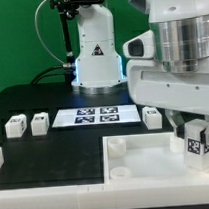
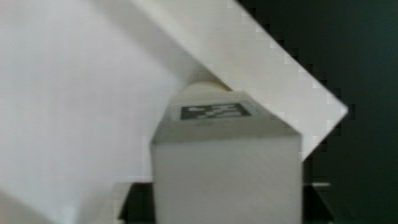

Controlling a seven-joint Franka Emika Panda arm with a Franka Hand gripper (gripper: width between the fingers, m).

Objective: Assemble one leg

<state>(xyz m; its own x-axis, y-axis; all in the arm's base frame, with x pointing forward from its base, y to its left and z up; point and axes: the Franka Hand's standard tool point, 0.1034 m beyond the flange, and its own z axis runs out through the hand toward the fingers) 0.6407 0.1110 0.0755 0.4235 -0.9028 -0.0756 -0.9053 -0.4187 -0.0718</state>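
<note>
Exterior view: you can count four legs. Two (image 1: pixel 15 125) (image 1: pixel 39 121) sit side by side at the view's left on the black table (image 1: pixel 32 102), one (image 1: pixel 152 116) stands right of the marker board (image 1: pixel 96 116), and the fourth, the leg (image 1: pixel 198 141), is clenched in the gripper (image 1: pixel 196 135) over the right near part of the large white tabletop piece (image 1: pixel 137 176). Three round sockets show on that piece. Green backdrop behind; one white arm base (image 1: pixel 95 53) far centre.

Wrist view: you see the tagged leg (image 2: pixel 214 112) pinched between the fingers (image 2: pixel 222 175), against a white angled edge (image 2: pixel 267 70).
</note>
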